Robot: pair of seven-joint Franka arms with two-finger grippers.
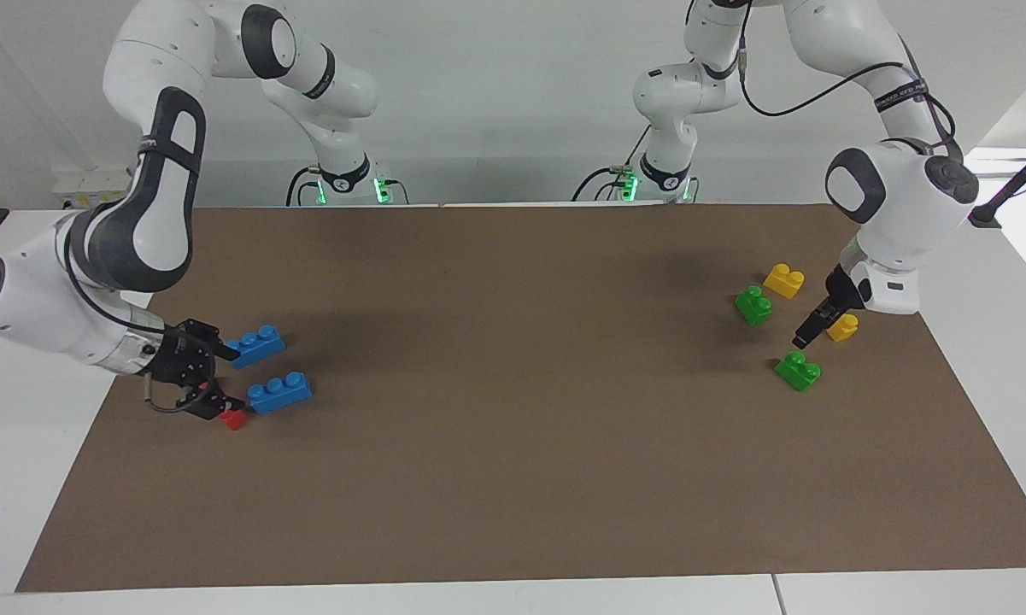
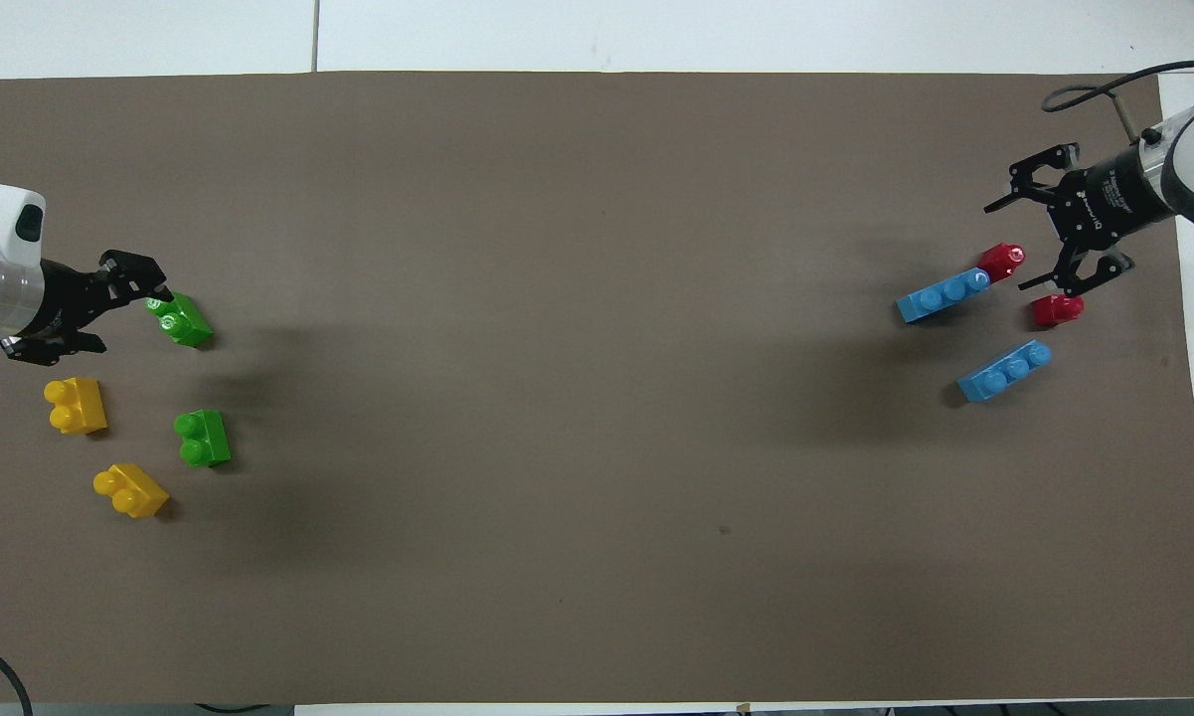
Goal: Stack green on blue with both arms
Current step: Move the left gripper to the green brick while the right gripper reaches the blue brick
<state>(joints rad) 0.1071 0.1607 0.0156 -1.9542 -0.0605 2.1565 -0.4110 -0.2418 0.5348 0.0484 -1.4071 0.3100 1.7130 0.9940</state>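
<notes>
Step in hand: approach, nothing grasped yet.

Facing view, left of frame: right pincer (image 1: pixel 213 377) open, empty, low by two blue bricks; farther blue brick (image 1: pixel 279 392) just beside its tips, nearer blue brick (image 1: pixel 256 345) above, red brick (image 1: pixel 233 419) touching-close below.

Right of frame: left pincer (image 1: pixel 806 335) open, empty, above farther green brick (image 1: pixel 798 371); other green brick (image 1: pixel 753 305) upper left of it, yellow brick (image 1: pixel 784 280) higher.

Next, by judgement: each pincer descends, straddles brick, closes; then carry green to blue at middle of desk (image 1: pixel 521 384).

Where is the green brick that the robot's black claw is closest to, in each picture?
Facing view: that green brick lies on the brown mat just below the left gripper, farther from the robots than the other green one.
Overhead view: the same green brick, beside the left gripper.
Shared landmark: the nearby yellow brick.
</notes>
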